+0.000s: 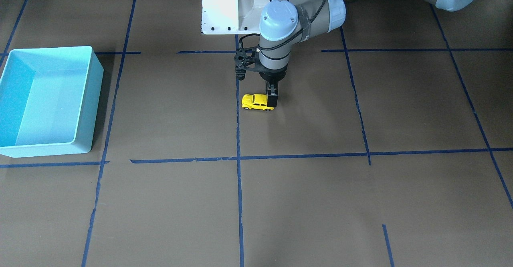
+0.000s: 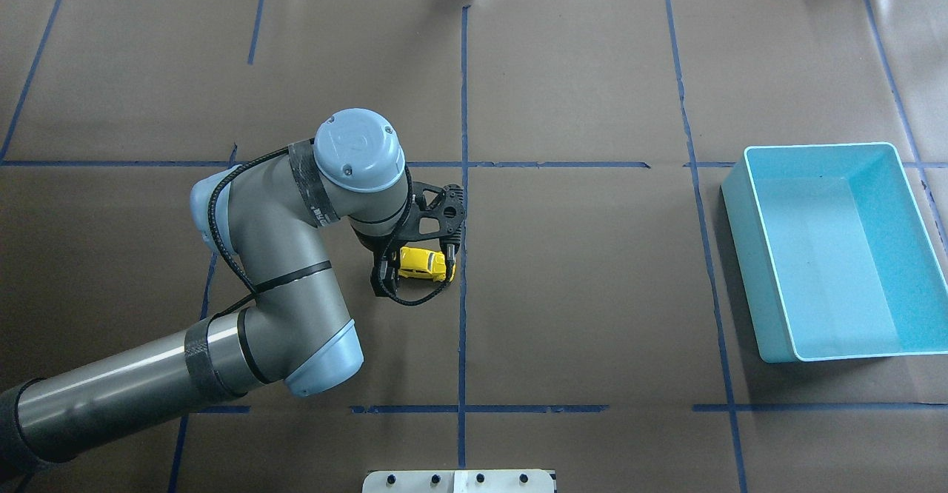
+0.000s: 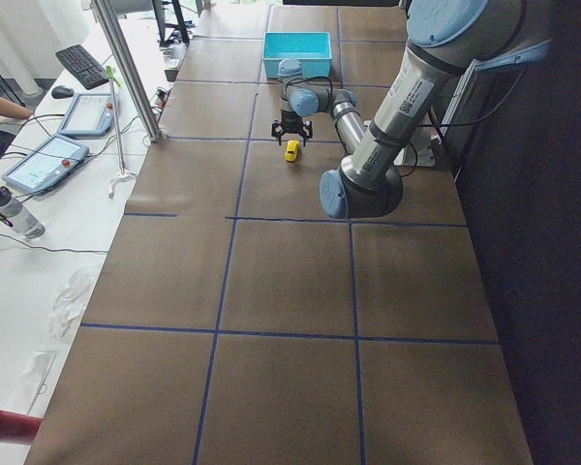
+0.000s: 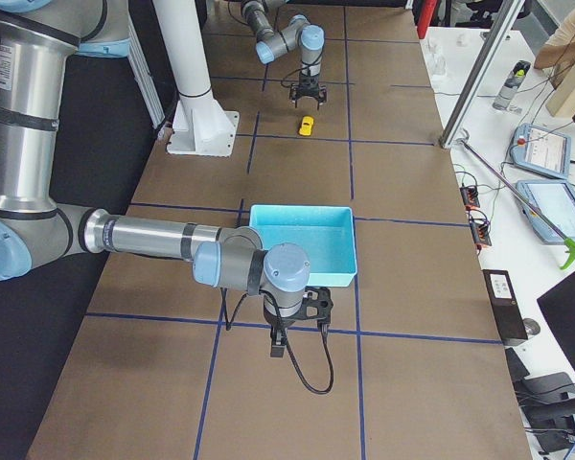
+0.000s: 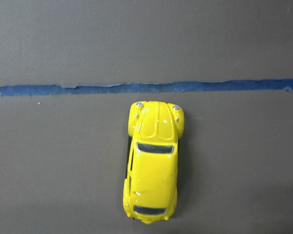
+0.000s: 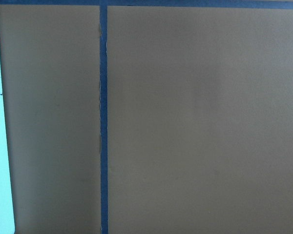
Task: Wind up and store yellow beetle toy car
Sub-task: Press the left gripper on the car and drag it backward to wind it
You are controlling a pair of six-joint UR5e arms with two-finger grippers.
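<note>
Tape, a blue line, runs just off the nose of the glossy yellow beetle toy car, well apart from the light blue plastic bin. Left gripper points down at its rear, right gripper hangs near the bin; both are open and empty.

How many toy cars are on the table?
1. The yellow beetle toy car sits beside a blue tape line, by the left claw. The light blue bin holds none.
</note>
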